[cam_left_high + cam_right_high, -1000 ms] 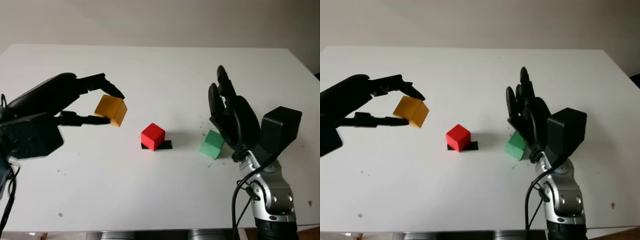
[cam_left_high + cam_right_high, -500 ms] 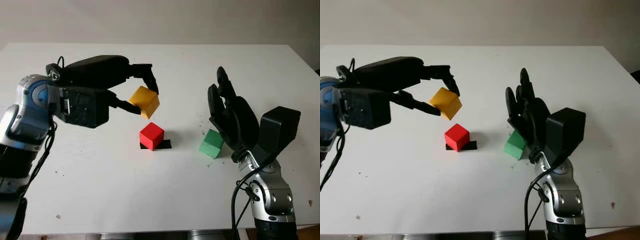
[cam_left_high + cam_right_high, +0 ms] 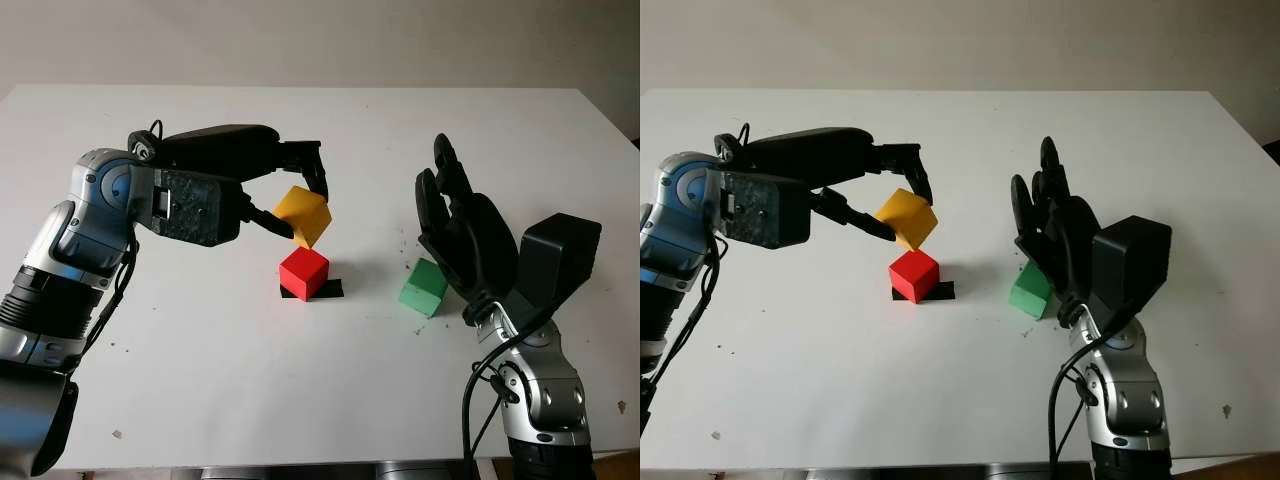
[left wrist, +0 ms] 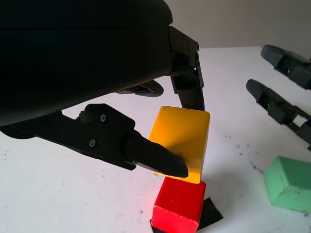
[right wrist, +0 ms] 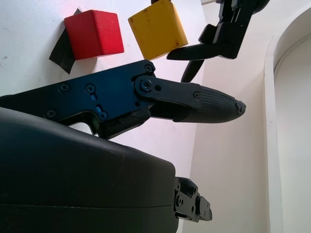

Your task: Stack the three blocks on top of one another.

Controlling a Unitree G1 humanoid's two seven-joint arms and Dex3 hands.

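Stacking step right now, by the look of it: left hand [image 3: 290, 195] pinching the yellow-orange solid cube with matte faces [image 3: 303, 215] between black fingertips [image 4: 163, 162], tilted on a corner and hanging just above the small red matte cube [image 3: 304, 272]. Can't tell for sure whether the low corner is touching the red top yet; looks very close in the left wrist view. Best bet here: level the yellow one out first so a flat face meets a flat face, line the edges up square over the red, lower slow, then let go without dragging sideways. Red cube sitting mid-table on a scrap of black flat tape or card [image 3: 327, 289], so a nudge could slide it on that smooth white tabletop [image 3: 200, 380]. Green matte block [image 3: 424, 288] waiting off to the right, slightly rounded edges, right beside the right hand [image 3: 462, 235], which is open, upright and holding nothing. All three blocks look like painted wood or dense foam, hard to say which; crisp flat faces, no gloss, should sit fine once square.
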